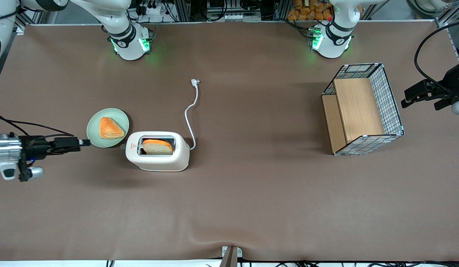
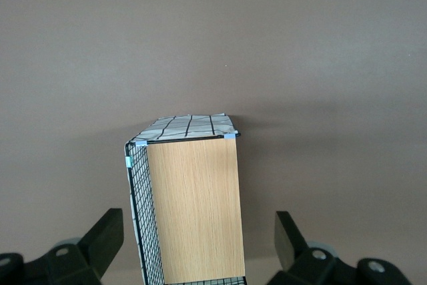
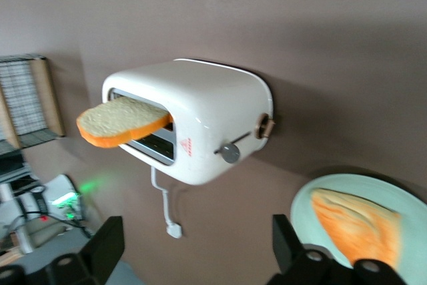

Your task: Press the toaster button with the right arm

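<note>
The cream-white toaster (image 1: 157, 151) stands on the brown table with a slice of bread (image 1: 158, 147) sticking out of its top slot. Its small pale grey button (image 1: 122, 147) juts from the narrow end that faces the working arm's end of the table. The right arm's black gripper (image 1: 85, 142) hovers higher than that end, well away from the button, its tip over the rim of a green plate (image 1: 94, 128). In the right wrist view the toaster (image 3: 200, 118), the button (image 3: 230, 153) and the red triangle mark (image 3: 186, 146) show ahead of the gripper (image 3: 197, 238), which is open and holds nothing.
The green plate carries an orange pastry (image 1: 110, 128) and sits beside the toaster, farther from the front camera. The toaster's white cord runs away from the camera to its plug (image 1: 195, 82). A wire basket with wooden panels (image 1: 362, 109) stands toward the parked arm's end.
</note>
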